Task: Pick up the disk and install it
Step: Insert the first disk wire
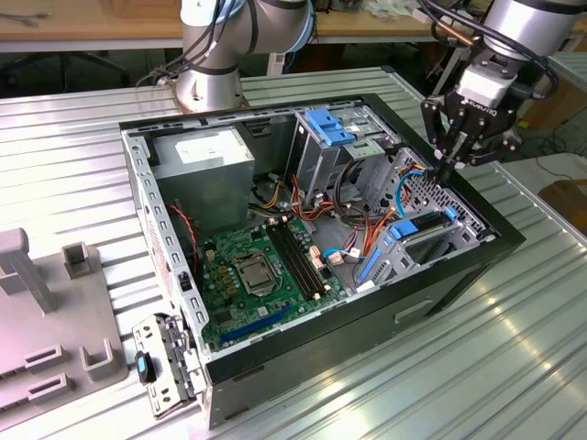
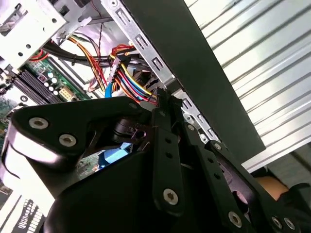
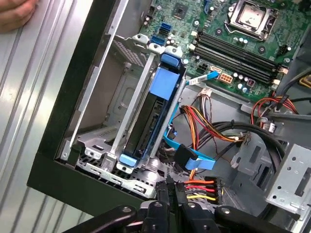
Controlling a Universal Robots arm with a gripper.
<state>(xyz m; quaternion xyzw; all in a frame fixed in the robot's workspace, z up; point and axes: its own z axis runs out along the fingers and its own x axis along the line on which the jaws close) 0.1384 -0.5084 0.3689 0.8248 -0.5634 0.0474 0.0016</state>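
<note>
arm point(image 1: 527, 23): angled downward | jaws: nearly closed; pointing down

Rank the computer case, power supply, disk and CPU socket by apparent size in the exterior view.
1. computer case
2. power supply
3. disk and CPU socket: not ranked. They look similar, because the disk stands on edge, partly hidden in its bay.

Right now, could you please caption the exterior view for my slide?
Gripper hovers over the open computer case, near the blue-framed disk inside.
</note>
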